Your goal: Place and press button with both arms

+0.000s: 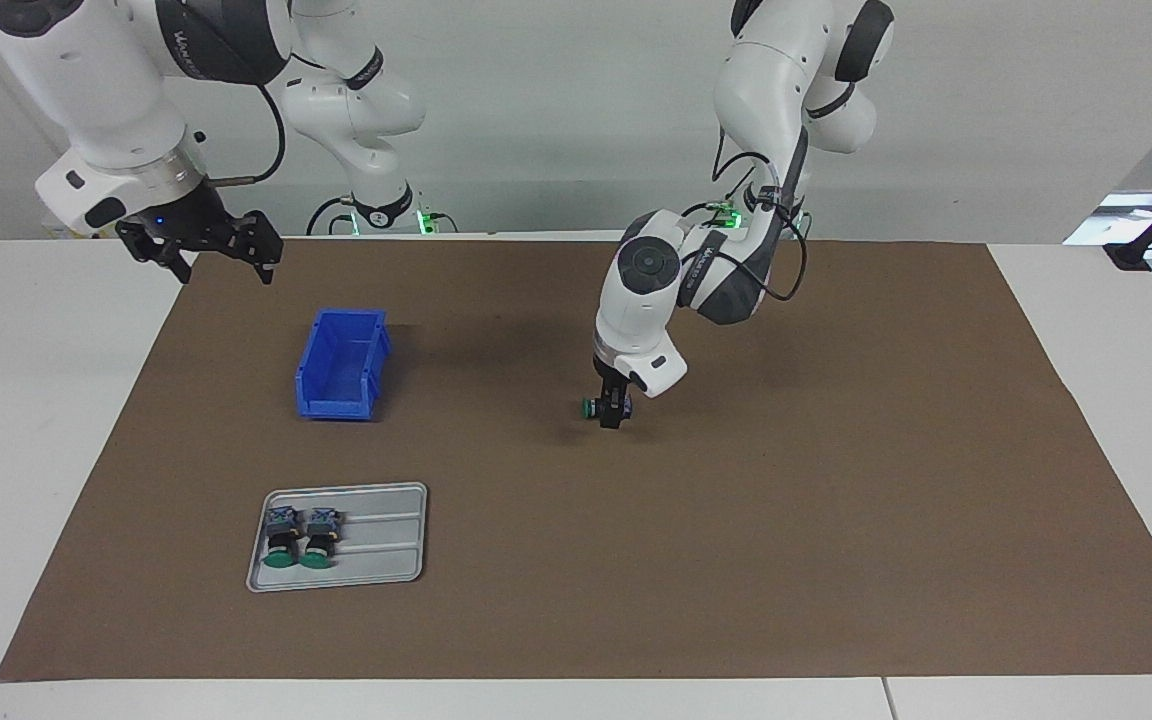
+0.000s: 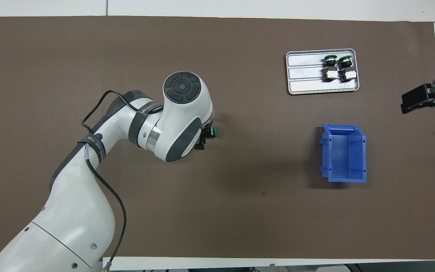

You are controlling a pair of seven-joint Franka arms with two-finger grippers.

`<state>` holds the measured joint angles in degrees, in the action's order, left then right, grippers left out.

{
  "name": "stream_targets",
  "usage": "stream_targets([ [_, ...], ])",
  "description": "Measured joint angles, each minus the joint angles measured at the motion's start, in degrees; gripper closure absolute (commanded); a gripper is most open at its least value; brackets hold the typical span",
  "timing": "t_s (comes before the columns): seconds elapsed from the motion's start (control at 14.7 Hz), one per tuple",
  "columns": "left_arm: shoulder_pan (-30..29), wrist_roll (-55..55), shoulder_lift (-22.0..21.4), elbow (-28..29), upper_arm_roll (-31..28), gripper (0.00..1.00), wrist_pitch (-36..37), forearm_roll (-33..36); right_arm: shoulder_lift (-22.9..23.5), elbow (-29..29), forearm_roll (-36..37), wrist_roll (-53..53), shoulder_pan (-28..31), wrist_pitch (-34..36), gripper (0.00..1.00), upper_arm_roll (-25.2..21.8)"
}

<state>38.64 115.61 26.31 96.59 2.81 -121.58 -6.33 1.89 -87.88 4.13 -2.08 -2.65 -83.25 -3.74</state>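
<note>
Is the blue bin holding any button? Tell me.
No: in the overhead view the blue bin shows only its bare floor, while two buttons lie on the grey tray.

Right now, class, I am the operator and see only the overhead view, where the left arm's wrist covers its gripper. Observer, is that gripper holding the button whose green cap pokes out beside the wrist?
Observer: No. In the facing view the left gripper points straight down and is open around the button, which lies sideways on the brown mat.
Operator: And the right gripper? I see only its tip at the edge of my view.
Observer: The right gripper hangs well above the mat's edge at the right arm's end, holding nothing. That arm waits.
</note>
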Motion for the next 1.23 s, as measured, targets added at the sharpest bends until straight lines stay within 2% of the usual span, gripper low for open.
stream_targets([
  [0.41, 0.09, 0.85, 1.53, 0.07, 0.00, 0.06, -1.83, 0.01, -0.03, -0.12, -0.01, 0.00, -0.04, 0.00, 0.01, 0.03],
  [0.61, 0.75, 0.96, 1.61, 0.28, 0.09, 0.14, -2.69, 0.01, -0.05, -0.16, -0.01, 0.00, -0.04, 0.00, 0.01, 0.02],
  [0.88, 1.47, 1.05, 1.66, 1.74, 0.07, 0.14, -3.78, 0.01, -0.11, -0.26, -0.01, 0.00, -0.04, 0.00, 0.01, 0.03],
  [1.02, 1.49, 1.05, 1.66, 2.35, 0.04, 0.20, -4.03, 0.01, -0.14, -0.30, -0.01, 0.00, -0.04, 0.00, 0.01, 0.02],
  [1.16, 1.48, 1.06, 1.66, 2.40, 0.00, 0.30, -4.36, 0.01, -0.18, -0.33, -0.01, 0.00, -0.04, 0.00, 0.01, 0.03],
  [1.23, 1.49, 1.07, 1.66, 2.39, -0.01, 0.38, -4.51, 0.01, -0.19, -0.35, -0.01, 0.00, -0.04, 0.00, 0.01, 0.03],
])
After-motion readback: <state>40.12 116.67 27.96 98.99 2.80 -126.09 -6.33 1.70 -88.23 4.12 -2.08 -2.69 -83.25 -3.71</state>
